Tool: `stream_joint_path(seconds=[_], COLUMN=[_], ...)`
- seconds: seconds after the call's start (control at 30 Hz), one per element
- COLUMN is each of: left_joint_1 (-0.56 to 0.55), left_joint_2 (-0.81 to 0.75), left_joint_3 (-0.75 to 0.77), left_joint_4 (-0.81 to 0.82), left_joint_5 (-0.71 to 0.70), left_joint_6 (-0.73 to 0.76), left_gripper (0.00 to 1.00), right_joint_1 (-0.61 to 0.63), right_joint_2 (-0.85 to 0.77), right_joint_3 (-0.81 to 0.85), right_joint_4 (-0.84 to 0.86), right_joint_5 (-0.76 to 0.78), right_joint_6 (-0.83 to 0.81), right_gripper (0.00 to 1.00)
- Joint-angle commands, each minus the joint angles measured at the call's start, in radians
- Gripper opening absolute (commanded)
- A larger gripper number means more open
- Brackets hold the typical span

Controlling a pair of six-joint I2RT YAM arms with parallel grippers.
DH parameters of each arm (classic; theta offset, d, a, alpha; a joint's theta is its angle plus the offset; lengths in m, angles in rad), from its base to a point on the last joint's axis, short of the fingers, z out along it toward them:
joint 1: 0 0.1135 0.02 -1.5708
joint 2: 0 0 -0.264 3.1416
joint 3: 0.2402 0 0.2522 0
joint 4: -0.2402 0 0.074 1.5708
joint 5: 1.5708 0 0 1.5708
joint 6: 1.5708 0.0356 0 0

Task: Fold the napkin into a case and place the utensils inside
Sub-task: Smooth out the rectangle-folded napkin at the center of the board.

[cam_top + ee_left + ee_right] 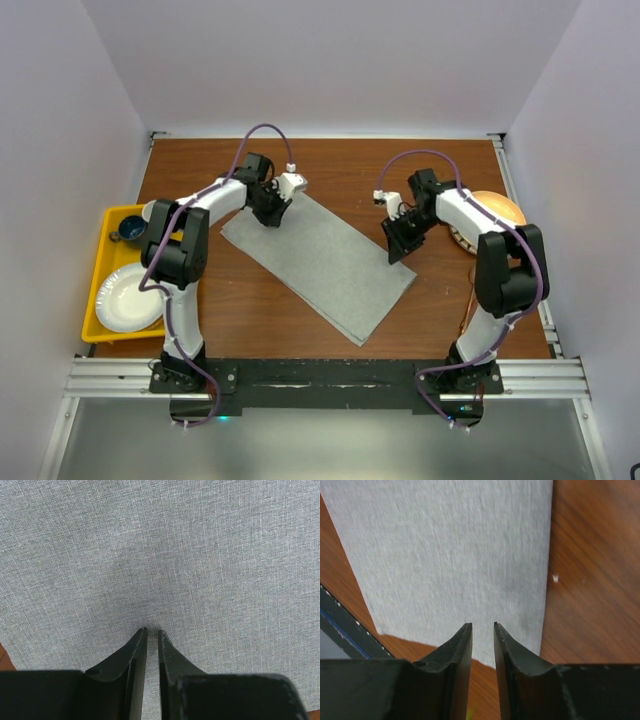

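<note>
Light-grey cloth napkin [320, 262]: lies diagonal, so I reach both edges.
Left gripper [152, 630]: nearly clenched over cloth; hold unclear.
Right gripper [482, 625]: likewise, at its edge.

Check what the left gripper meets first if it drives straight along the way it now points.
The plain light-grey woven cloth napkin. It fills the left wrist view straight ahead of the left gripper, and nothing else shows in between. Whether the tips already touch it is unclear from this angle.
</note>
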Motion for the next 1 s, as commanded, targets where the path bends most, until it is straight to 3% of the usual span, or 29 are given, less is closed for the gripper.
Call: stream_joint_path(seconds=[0.0, 0.37, 0.47, 0.67, 0.97], left_joint_1=[-0.002, 0.011, 0.024, 0.158, 0.218], left_joint_2=[0.002, 0.023, 0.026, 0.002, 0.062], left_joint_3=[0.005, 0.006, 0.032, 0.155, 0.243], left_joint_4=[0.016, 0.048, 0.047, 0.022, -0.063], left_joint_5=[0.034, 0.025, 0.066, 0.279, 0.060], left_joint_6=[0.030, 0.014, -0.001, -0.113, -0.018], left_gripper=[0.19, 0.20, 0.24, 0.47, 0.52], right_joint_1=[-0.074, -0.099, -0.101, -0.101, -0.099], right_joint_2=[0.004, 0.104, 0.118, 0.124, 0.070], right_joint_3=[0.002, -0.073, -0.071, -0.068, 0.019], right_joint_4=[-0.145, -0.111, -0.108, -0.131, -0.199], right_joint_5=[-0.011, 0.122, 0.136, 0.099, -0.033], right_joint_6=[-0.138, -0.165, -0.164, -0.161, -0.182], right_gripper=[0.25, 0.19, 0.18, 0.18, 0.23])
